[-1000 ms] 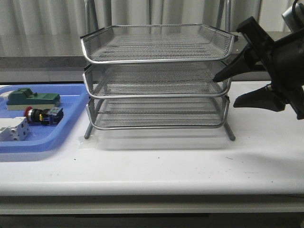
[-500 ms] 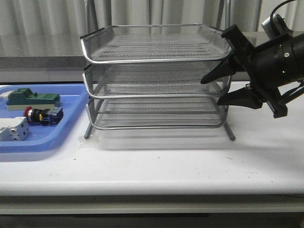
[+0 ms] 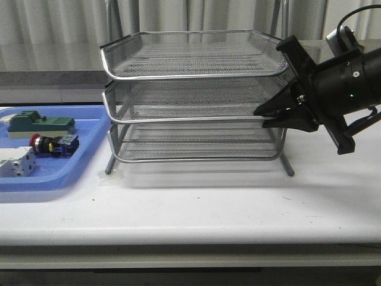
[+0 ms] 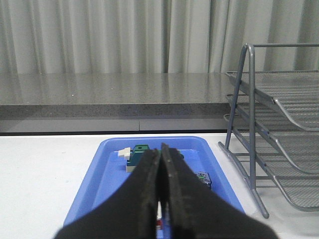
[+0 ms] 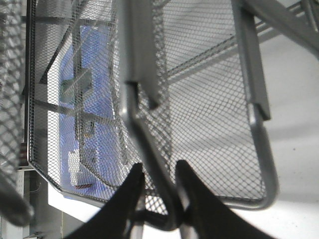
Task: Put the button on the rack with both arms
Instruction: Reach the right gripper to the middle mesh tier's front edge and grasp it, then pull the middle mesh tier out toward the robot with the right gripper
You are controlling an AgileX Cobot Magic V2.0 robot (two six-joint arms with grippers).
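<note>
Pale pleated curtains across the whole back of the room, with a grey speckled ledge (image 4: 114, 94) running below them. White surface (image 3: 196, 208) in front, smooth, with a few small dark specks near its middle right. Silver wire-mesh rack (image 3: 193, 95) standing at centre on thin metal legs, three tiers stacked and slightly stepped. Flat blue tray (image 3: 89, 156) lying at the left, just beside the rack's left legs, not touching as far as can be told. Inside that tray: button (image 3: 52, 145) on its side, red cap toward the left, black body and blue rear block toward the rack; green-topped block (image 3: 41, 124) behind it; white block (image 3: 16, 162) in front, at the picture's edge.

Right gripper (image 3: 266, 118) reaching in from the right at the rack's right front corner, jaws pinching the rim of the middle tier; in the right wrist view, the two dark fingers (image 5: 130, 191) close on either side of the metal rim. Left gripper (image 4: 160, 189) poised level, back in front of the blue tray, well apart from the rack, jaws pressed together and holding nothing.
</note>
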